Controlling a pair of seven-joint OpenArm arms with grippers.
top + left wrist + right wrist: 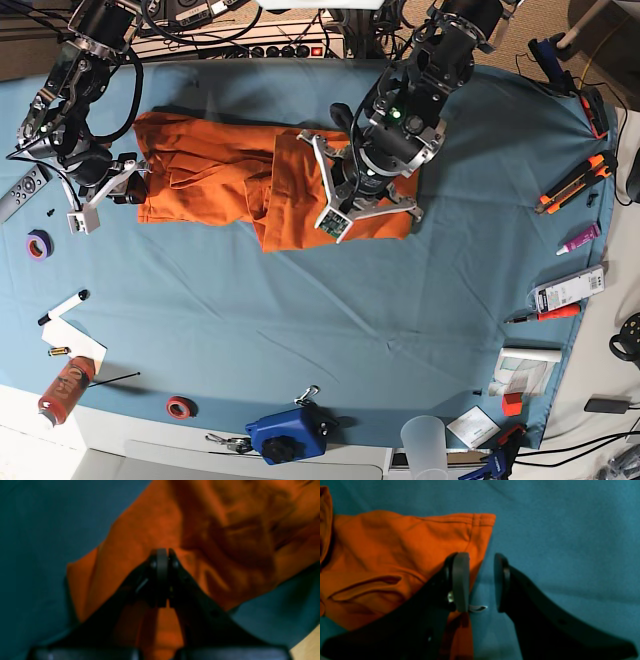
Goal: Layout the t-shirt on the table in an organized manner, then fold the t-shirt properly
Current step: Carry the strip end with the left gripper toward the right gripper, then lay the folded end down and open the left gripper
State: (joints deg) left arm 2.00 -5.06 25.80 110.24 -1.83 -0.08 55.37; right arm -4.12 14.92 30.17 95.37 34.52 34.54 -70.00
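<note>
The orange t-shirt (210,180) lies crumpled in a long band across the far half of the teal table (300,320). In the left wrist view my left gripper (162,555) is shut, its tips well above the wrinkled t-shirt (150,525). The base view shows this arm over the shirt's right end. My right gripper (481,580) stands open at the shirt's left end, at a hemmed corner (480,520). One of its fingers (461,580) is over the cloth and the other over bare table (570,530).
A remote (20,190), a purple tape roll (38,244) and a marker (65,305) lie at the left margin. A red tape ring (180,407), a blue tool (285,435) and a cup (425,440) sit along the near edge. An orange cutter (575,180) lies at the right.
</note>
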